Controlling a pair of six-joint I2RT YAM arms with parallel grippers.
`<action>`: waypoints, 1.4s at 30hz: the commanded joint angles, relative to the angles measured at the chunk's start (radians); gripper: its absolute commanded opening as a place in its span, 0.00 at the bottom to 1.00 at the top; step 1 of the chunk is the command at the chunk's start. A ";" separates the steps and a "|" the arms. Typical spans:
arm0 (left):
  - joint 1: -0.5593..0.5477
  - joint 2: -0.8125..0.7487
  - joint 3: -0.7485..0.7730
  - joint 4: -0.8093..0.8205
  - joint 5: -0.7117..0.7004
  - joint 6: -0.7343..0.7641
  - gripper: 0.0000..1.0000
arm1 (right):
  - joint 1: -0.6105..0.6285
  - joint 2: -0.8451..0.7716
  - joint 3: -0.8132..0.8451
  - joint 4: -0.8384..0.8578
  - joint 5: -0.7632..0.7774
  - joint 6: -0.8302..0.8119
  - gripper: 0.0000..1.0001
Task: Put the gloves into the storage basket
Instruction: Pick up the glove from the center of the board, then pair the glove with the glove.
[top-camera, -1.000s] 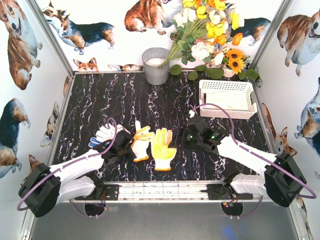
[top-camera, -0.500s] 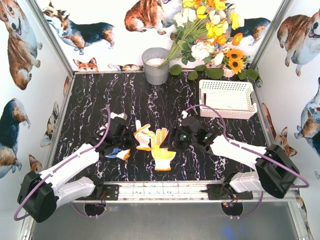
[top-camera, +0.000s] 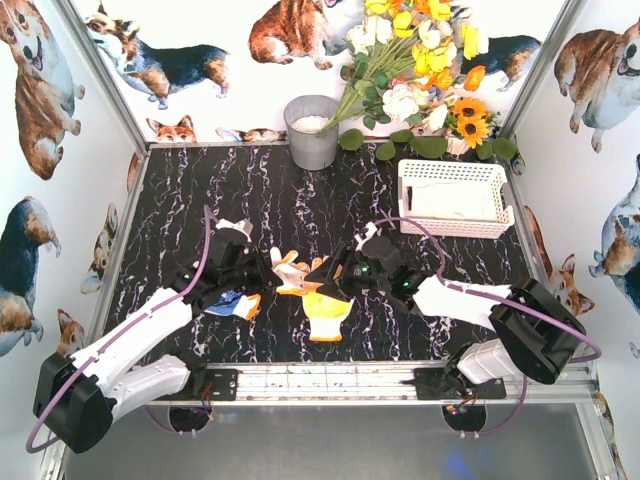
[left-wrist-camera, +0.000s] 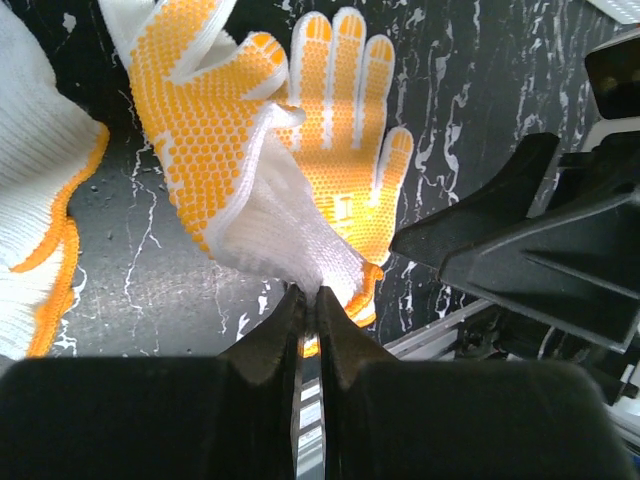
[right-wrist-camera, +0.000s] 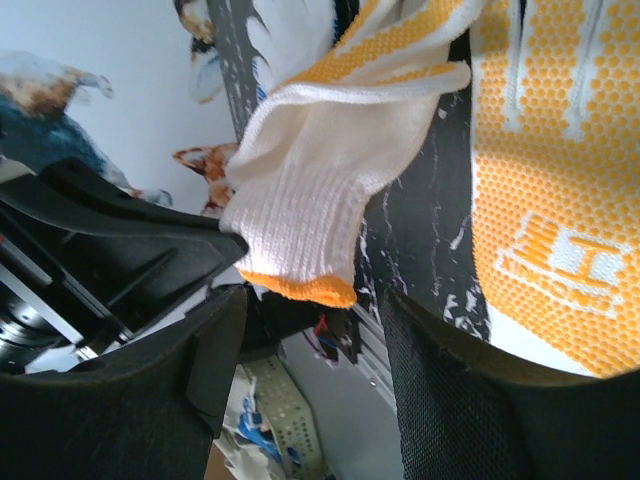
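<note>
My left gripper (top-camera: 263, 277) (left-wrist-camera: 308, 296) is shut on the white cuff of a yellow-dotted glove (top-camera: 290, 271) (left-wrist-camera: 225, 130) and holds it partly lifted off the table. A second yellow-dotted glove (top-camera: 326, 308) (left-wrist-camera: 350, 150) lies flat, palm up, beside it. My right gripper (top-camera: 326, 276) (right-wrist-camera: 320, 330) is open, its fingers on either side of the held glove's orange-edged cuff (right-wrist-camera: 305, 220) without closing on it. A blue-palmed glove (top-camera: 233, 303) lies under my left arm. The white lattice storage basket (top-camera: 455, 178) stands at the back right.
A grey metal bucket (top-camera: 312, 131) stands at the back centre, with a bunch of flowers (top-camera: 420, 70) next to it. A white glove with an orange edge (left-wrist-camera: 40, 200) shows at the left in the left wrist view. Something white lies in the basket.
My left gripper has moved right and back, pulling the yellow-dotted glove up by its cuff. My right gripper has moved left until it reaches that glove.
</note>
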 joint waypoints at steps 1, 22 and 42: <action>0.018 -0.026 0.019 0.036 0.039 -0.020 0.00 | 0.004 -0.002 -0.009 0.167 0.054 0.102 0.59; 0.032 -0.028 0.021 0.062 0.055 -0.026 0.00 | 0.071 0.064 -0.052 0.212 0.155 0.299 0.53; 0.040 -0.061 0.002 0.068 0.058 -0.029 0.00 | 0.110 0.120 -0.007 0.337 0.191 0.325 0.19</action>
